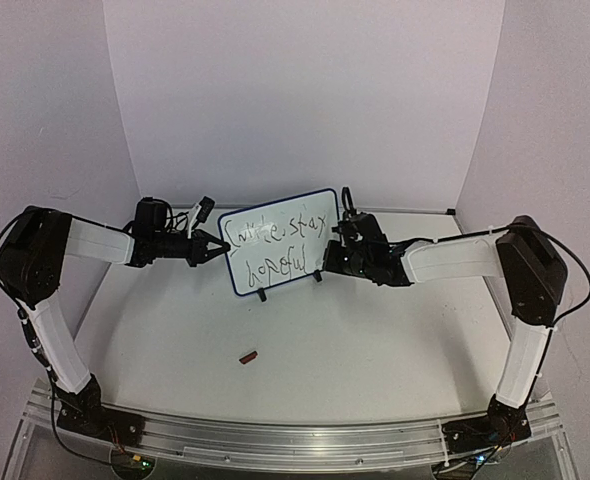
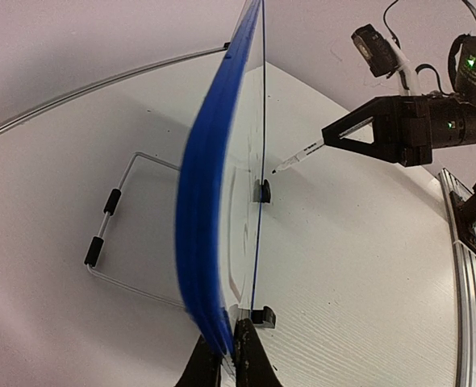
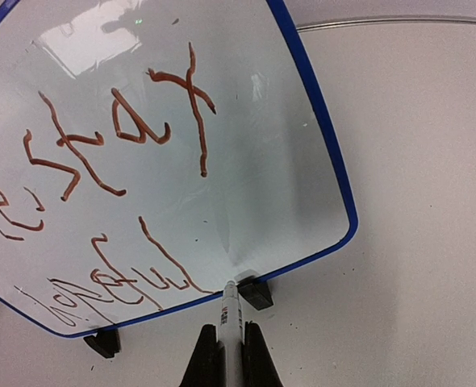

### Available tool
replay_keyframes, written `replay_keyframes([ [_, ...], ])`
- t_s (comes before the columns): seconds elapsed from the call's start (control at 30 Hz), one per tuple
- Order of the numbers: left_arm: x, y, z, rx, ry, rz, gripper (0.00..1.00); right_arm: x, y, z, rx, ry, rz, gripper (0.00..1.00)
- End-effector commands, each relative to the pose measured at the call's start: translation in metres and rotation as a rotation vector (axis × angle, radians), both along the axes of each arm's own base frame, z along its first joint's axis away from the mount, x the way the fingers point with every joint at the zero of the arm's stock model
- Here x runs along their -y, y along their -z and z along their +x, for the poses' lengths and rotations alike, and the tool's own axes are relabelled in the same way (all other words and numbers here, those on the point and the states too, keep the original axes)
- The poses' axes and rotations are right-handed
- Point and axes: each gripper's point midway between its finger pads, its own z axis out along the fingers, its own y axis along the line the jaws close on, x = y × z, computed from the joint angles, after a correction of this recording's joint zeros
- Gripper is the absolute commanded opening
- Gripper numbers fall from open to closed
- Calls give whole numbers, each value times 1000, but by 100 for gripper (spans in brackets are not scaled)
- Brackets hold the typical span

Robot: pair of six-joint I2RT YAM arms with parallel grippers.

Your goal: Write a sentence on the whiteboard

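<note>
whiteboard [image 1: 278, 240] stands upright on its two black feet [image 3: 256, 294] toward the back of the white table [image 1: 375, 350], its face turned to the arms and its blue frame tilted a little. the sentence [image 1: 275, 245] runs across it in two uneven lines of dark reddish scrawl. the left gripper [image 2: 228, 355] is clamped on the board's left edge, fingers pinching the blue frame. the right gripper [image 3: 230, 355] is closed around a marker [image 3: 231, 310], whose tip sits by the board's lower right corner, just above a foot; contact with the surface cannot be told. behind the board lies a bent wire stand [image 2: 109, 218]. a small dark red cap [image 1: 247, 354] lies alone nearer the arms. plain pale walls [image 1: 305, 90] close in the back and sides, and a metal rail [image 1: 295, 435] runs along the near edge.
</note>
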Motion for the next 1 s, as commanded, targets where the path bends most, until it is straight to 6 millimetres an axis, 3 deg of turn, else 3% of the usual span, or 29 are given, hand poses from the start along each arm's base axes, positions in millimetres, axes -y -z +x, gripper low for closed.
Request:
replay_keyframes([
  [0.0, -12, 19, 6, 13, -69, 92, 0, -5, -20, 10, 54, 10, 27, 0],
  [0.97, -13, 19, 6, 13, -69, 93, 0, -11, -8, 17, 46, 12, 16, 0],
])
